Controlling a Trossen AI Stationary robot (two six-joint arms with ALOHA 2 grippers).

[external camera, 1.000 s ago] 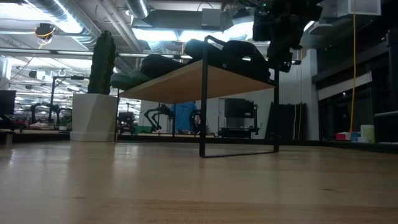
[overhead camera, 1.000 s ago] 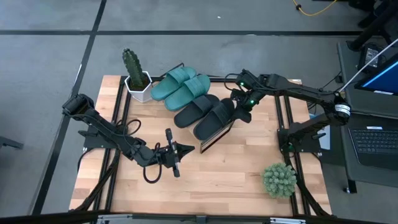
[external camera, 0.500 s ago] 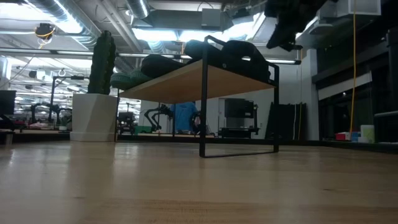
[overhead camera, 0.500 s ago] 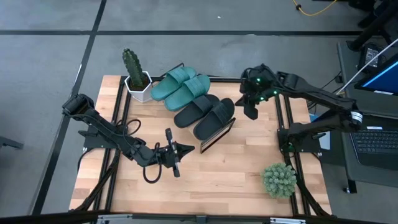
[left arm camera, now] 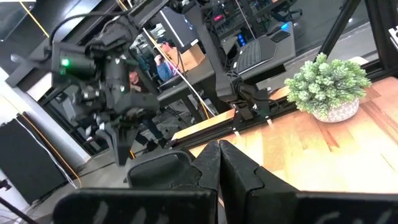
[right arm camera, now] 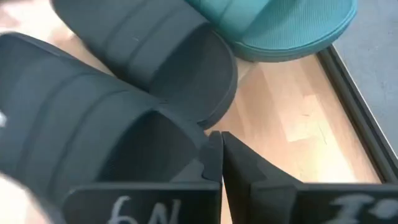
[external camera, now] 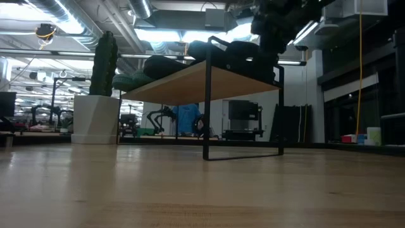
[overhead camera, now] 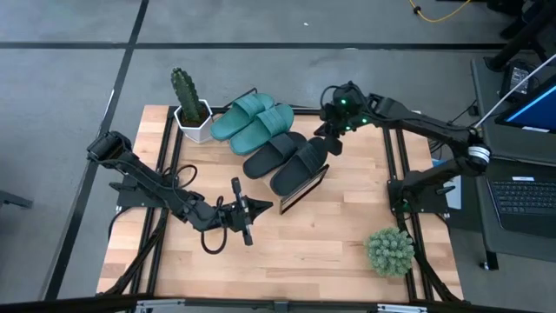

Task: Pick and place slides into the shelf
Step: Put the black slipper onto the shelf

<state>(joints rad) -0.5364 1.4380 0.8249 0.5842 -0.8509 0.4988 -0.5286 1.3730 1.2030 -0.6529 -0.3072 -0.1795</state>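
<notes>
Swinging back in from the shelf's (overhead camera: pixel 300 195) far right side, the right gripper (overhead camera: pixel 331 145) now hangs at the toe of the nearest black slide, fingers pressed together and empty. Nearer than the shelf, the left gripper (overhead camera: pixel 264 208) stays high over the surface (overhead camera: pixel 330 243), fingers closed on nothing. All four slides (overhead camera: pixel 269 137) lie on the shelf, black pair nearer, teal pair beyond.
</notes>
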